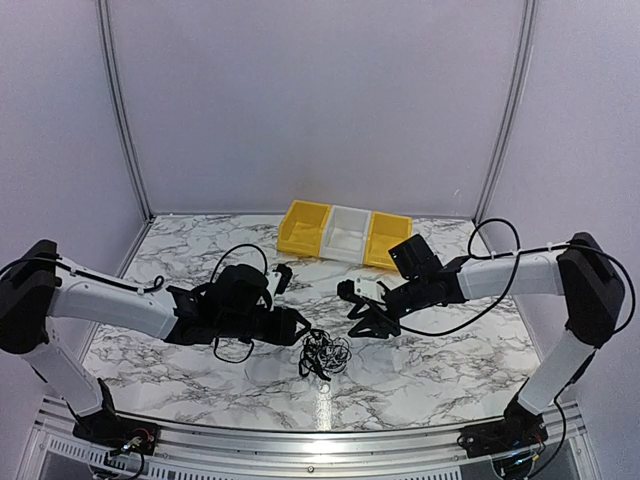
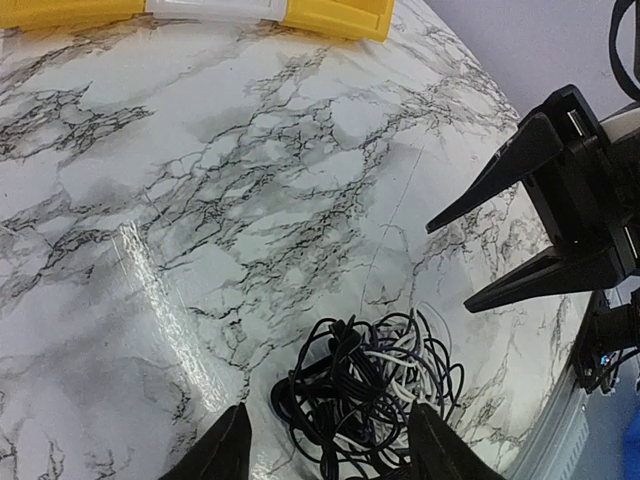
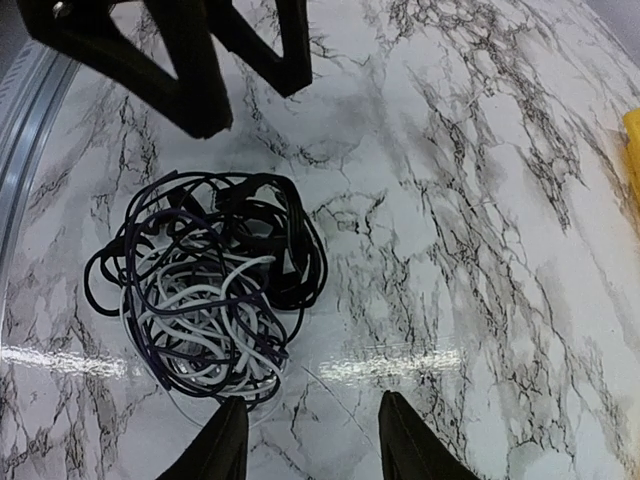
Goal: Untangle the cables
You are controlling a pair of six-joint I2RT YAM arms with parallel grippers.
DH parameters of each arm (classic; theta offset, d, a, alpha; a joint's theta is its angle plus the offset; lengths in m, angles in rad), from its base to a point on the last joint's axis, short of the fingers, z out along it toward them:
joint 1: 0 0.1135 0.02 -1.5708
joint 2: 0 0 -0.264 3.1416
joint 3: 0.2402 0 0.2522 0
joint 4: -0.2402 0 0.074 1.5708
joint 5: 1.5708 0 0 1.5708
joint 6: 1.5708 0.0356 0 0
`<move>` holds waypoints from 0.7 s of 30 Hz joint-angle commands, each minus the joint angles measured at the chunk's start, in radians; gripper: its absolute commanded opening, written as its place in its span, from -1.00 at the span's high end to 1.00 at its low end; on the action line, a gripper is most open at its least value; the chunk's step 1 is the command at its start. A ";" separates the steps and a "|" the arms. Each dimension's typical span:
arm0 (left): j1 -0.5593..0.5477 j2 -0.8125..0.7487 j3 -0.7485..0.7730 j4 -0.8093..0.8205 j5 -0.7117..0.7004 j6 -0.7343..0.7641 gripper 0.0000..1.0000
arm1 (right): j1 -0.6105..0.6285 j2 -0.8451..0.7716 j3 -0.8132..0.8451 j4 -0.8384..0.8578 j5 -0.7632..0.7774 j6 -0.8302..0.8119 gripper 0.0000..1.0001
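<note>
Roughly centred and toward the near edge, the cables (image 1: 325, 355) lie in one loose knot on the marble-patterned table (image 1: 200, 250). All three views reveal a whitish strand (image 3: 235, 345) among the black. The left gripper (image 2: 328, 415) straddles the knot, fingers wide, not clamped on it. The right gripper (image 3: 312, 400), just right of the knot, is parted and empty. Yellow and white bins (image 1: 348, 235) sit far back.

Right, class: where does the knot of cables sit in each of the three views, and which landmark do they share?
Top external: the cables lie low and central on the marble table.
Left wrist: cables at the bottom edge, right of centre.
Right wrist: cables left of centre.
Shared landmark: the yellow bins at the table's far edge.
</note>
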 commanded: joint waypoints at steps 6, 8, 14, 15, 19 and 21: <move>-0.057 0.053 0.028 0.075 -0.134 -0.101 -0.16 | 0.011 0.056 0.065 -0.052 -0.004 0.005 0.12; -0.059 0.054 0.029 0.075 -0.145 -0.102 -0.17 | 0.012 0.082 0.083 -0.073 0.007 0.004 0.11; -0.060 0.037 0.021 0.080 -0.158 -0.095 -0.18 | 0.012 0.134 0.118 -0.115 0.009 0.009 0.17; -0.060 0.035 0.021 0.080 -0.163 -0.091 -0.18 | 0.011 0.137 0.121 -0.118 0.009 0.012 0.22; -0.061 0.034 0.021 0.081 -0.164 -0.090 -0.19 | 0.012 0.149 0.145 -0.134 0.018 0.027 0.45; -0.062 0.031 0.019 0.081 -0.166 -0.089 -0.21 | 0.011 0.153 0.150 -0.143 0.013 0.030 0.53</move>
